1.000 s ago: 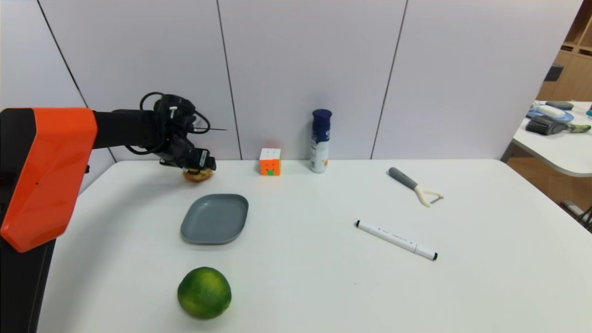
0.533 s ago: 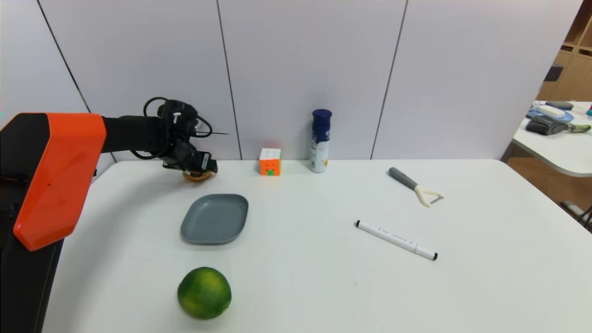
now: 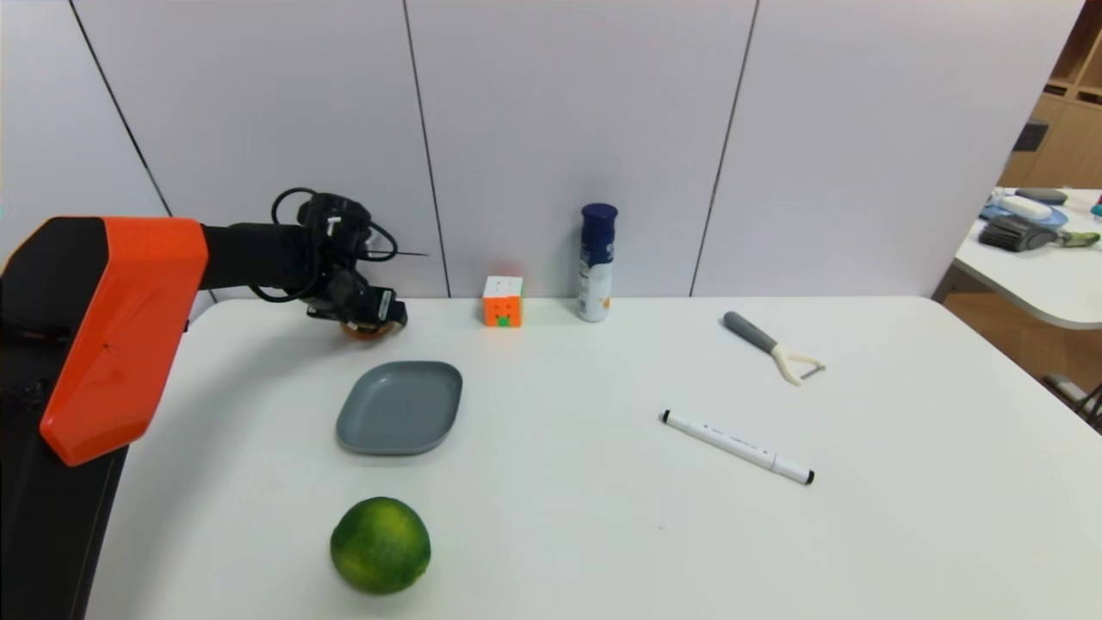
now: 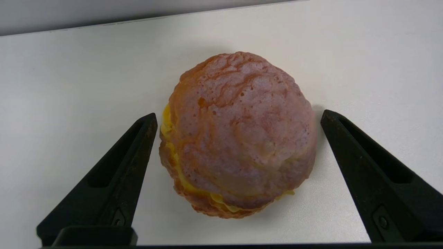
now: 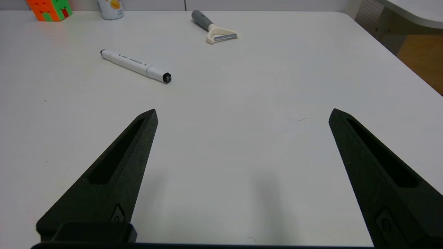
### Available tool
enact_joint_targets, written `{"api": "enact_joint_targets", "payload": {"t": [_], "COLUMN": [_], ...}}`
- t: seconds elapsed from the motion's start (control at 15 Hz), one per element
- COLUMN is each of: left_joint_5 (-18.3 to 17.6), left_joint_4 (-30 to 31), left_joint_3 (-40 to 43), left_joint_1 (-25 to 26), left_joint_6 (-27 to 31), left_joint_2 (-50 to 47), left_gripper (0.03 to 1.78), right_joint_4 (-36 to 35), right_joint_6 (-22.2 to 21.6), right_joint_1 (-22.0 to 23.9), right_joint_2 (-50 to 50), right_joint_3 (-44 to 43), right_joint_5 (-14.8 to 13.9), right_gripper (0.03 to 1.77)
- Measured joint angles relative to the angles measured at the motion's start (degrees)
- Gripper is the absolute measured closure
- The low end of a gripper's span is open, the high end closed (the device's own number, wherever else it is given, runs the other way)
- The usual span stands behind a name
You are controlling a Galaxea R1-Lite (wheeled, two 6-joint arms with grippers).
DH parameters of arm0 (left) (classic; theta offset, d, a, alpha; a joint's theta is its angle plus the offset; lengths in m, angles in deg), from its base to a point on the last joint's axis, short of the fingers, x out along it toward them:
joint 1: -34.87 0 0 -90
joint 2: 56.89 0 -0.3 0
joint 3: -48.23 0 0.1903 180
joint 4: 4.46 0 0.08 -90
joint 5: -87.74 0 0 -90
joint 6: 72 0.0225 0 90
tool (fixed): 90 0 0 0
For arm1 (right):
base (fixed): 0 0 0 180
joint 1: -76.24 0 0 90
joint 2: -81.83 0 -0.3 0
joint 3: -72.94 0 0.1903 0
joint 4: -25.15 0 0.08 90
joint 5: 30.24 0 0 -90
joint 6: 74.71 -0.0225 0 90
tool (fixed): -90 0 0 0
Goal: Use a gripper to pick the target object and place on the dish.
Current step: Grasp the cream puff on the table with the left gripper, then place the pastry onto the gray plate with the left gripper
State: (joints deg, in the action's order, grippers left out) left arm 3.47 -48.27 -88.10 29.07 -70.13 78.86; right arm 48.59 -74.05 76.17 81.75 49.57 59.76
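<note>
The left gripper (image 4: 235,117) hangs low over the cream puff (image 4: 238,135), its two black fingers (image 4: 117,173) spread wide, one on either side of the pastry and neither clearly touching it; it holds nothing yet. The cream puff sits on the white table (image 3: 603,517) just beyond the far edge of the grey dish (image 3: 400,406), toward the wall, and the dish is bare.

The step in hand looks like the grasp itself. To do it well, the fingers should probably close across the puff's widest part, near the yellow filling seam, so that the domed top does not squeeze out upward. The pastry looks soft and slightly lopsided, so a gentle, even closure seems wiser than a hard pinch. A straight lift, then a short carry toward the robot, would bring it over the dish's middle.

The right gripper (image 5: 242,114) is parked over the table with the white marker (image 5: 135,65) some way ahead of it, fingers wide apart and holding nothing.
</note>
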Motion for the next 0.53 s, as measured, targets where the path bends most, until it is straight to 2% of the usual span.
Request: {"api": "enact_joint_targets", "payload": {"t": [0.27, 0.4, 0.53], "left_joint_5": [0.0, 0.0, 0.0], "left_joint_4": [1.1, 1.1, 0.9], "left_joint_3": [0.0, 0.0, 0.0], "left_joint_1": [0.0, 0.0, 0.0], "left_joint_6": [0.0, 0.0, 0.0], "left_joint_2": [0.3, 0.4, 0.4], "left_gripper": [0.69, 0.85, 0.95], "right_joint_4": [0.0, 0.0, 0.0], "right_joint_6": [0.0, 0.0, 0.0], "right_joint_1": [0.0, 0.0, 0.0], "right_joint_2": [0.0, 0.0, 0.0], "right_joint_3": [0.0, 0.0, 0.0], "right_joint_5": [0.0, 0.0, 0.0], "right_gripper": [0.09, 0.09, 0.09]}}
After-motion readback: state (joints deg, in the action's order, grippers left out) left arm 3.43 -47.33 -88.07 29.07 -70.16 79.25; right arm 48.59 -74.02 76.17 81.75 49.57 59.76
